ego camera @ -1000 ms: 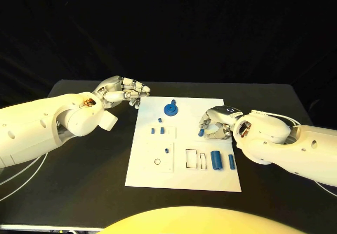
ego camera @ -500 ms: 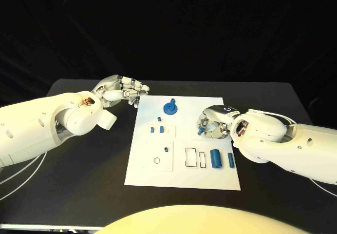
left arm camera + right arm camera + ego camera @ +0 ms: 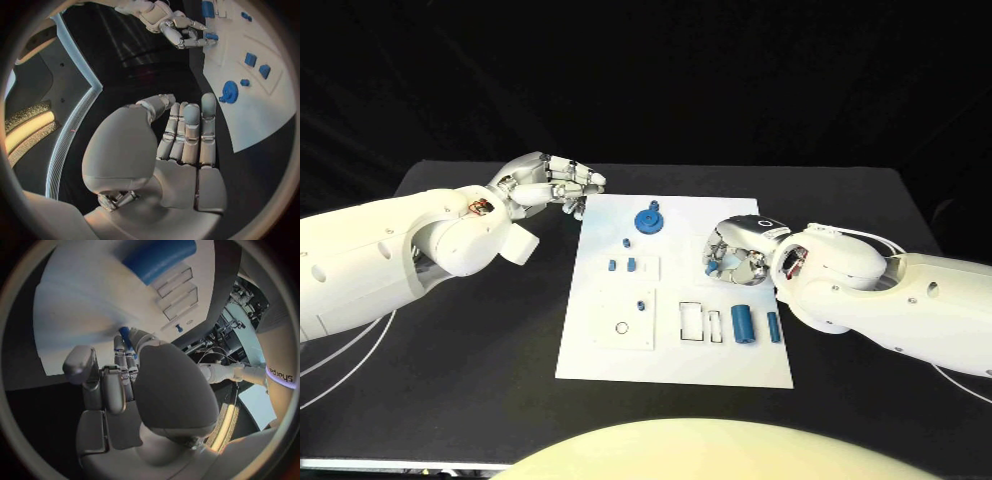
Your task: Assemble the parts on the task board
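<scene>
At the right edge of the task board (image 3: 678, 350), the right hand (image 3: 740, 252) has its fingers (image 3: 723, 262) curled down around a small blue peg (image 3: 714, 268), pinching it with its lower end at or above the white plate; whether it touches cannot be told. Behind them the wrist and white right arm (image 3: 906, 300) run off to the picture's right edge. The right wrist view adds what the head view hides: the peg's blue tip (image 3: 124, 333) pokes out beyond the fingertips.

The left hand (image 3: 553, 183) hovers over the black counter (image 3: 473, 400) just off the board's far left corner, holding nothing. Its fingers (image 3: 190, 131) lie straight and close side by side in the left wrist view, the thumb set a little apart. That same view catches the right hand (image 3: 181, 30) from across the board with the peg at its fingertips.

On the board, a blue gear (image 3: 649, 220) stands near the far edge, with a tiny blue piece (image 3: 627, 243) just beside it on the side away from the robot. Two small blue blocks (image 3: 623, 266) sit side by side left of middle, another small blue piece (image 3: 642, 306) nearer the robot. Near the right edge two blue cylinders (image 3: 744, 326) lie parallel, beside rectangular slots (image 3: 694, 322). The right hand's bulk hides the board beneath it.
</scene>
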